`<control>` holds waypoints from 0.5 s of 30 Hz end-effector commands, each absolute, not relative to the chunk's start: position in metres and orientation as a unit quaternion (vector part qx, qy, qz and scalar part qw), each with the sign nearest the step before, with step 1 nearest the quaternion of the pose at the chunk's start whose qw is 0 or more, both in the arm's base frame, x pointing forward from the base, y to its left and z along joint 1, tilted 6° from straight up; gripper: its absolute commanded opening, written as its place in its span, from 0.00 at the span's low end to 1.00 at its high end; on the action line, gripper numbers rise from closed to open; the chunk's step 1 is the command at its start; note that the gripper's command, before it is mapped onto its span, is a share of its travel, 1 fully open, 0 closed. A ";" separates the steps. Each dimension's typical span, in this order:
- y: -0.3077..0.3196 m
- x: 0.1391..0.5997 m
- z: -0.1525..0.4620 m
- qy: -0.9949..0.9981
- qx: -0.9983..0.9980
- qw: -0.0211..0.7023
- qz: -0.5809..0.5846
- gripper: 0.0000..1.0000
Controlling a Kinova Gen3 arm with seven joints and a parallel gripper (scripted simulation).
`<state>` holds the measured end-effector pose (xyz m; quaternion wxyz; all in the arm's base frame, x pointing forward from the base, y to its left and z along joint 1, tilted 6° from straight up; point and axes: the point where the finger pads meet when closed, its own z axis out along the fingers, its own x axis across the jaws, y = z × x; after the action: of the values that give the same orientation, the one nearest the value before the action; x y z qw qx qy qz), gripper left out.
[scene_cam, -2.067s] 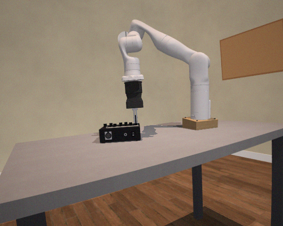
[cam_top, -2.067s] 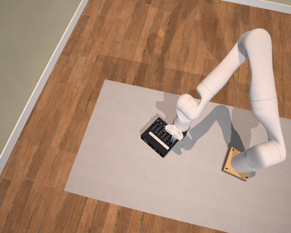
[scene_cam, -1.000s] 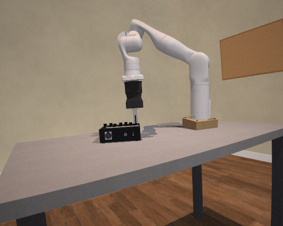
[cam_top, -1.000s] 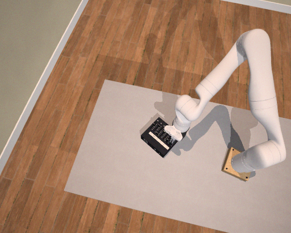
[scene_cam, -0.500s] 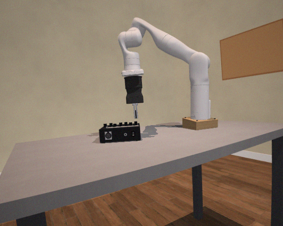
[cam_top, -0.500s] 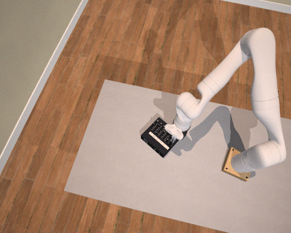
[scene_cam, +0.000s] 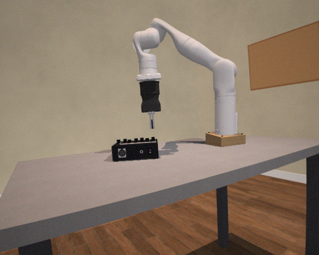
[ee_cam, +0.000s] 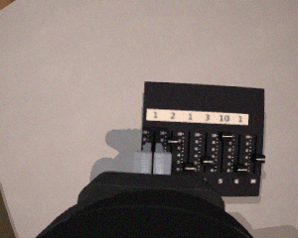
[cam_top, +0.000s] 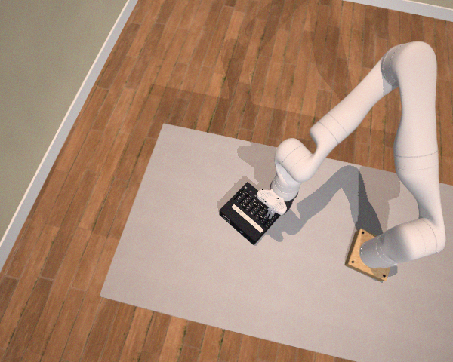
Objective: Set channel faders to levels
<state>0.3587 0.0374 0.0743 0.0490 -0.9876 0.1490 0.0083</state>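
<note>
The lighting desk [cam_top: 238, 226] [scene_cam: 131, 154] [ee_cam: 204, 97] is resting on the desk [cam_top: 199, 280] [scene_cam: 99, 186] [ee_cam: 65, 74], at ten o'clock from the arm's wooden base [cam_top: 350, 264] [scene_cam: 213, 139] in the top view. The end effector [cam_top: 270, 213] [scene_cam: 152, 128] [ee_cam: 153, 153] is hanging above it, apart from it, its fingers standing together with nothing between them. In the wrist view they are covering part of the console's eight-o'clock side, hiding the first channel's cap. The tape [cam_top: 247, 218] [scene_cam: 137, 143] [ee_cam: 198, 117] is reading 1, 2, 1, 3, 10, 1. The second channel's cap [ee_cam: 174, 142] is sitting towards twelve o'clock in its slot, as is the fifth's [ee_cam: 227, 136]; the third [ee_cam: 189, 168], fourth [ee_cam: 208, 160] and sixth caps [ee_cam: 242, 169] are sitting towards six. The master fader [ee_cam: 258, 158] is standing at the three-o'clock edge. The small scale marks are staying too blurred for exact levels.
</note>
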 end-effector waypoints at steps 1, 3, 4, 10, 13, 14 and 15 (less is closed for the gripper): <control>0.037 0.359 0.075 0.150 -0.988 0.049 0.007 0.00; 0.037 0.359 0.075 0.150 -0.988 0.049 0.007 0.00; 0.037 0.359 0.075 0.150 -0.988 0.049 0.007 0.00; 0.047 0.371 0.074 0.150 -0.988 0.049 0.007 0.00; 0.060 0.386 0.073 0.150 -0.988 0.048 0.007 0.00; 0.062 0.387 0.073 0.150 -0.988 0.048 0.007 0.00; 0.062 0.388 0.073 0.150 -0.988 0.048 0.007 0.00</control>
<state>0.3838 0.0492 0.0732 0.0458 -0.9861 0.1597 0.0059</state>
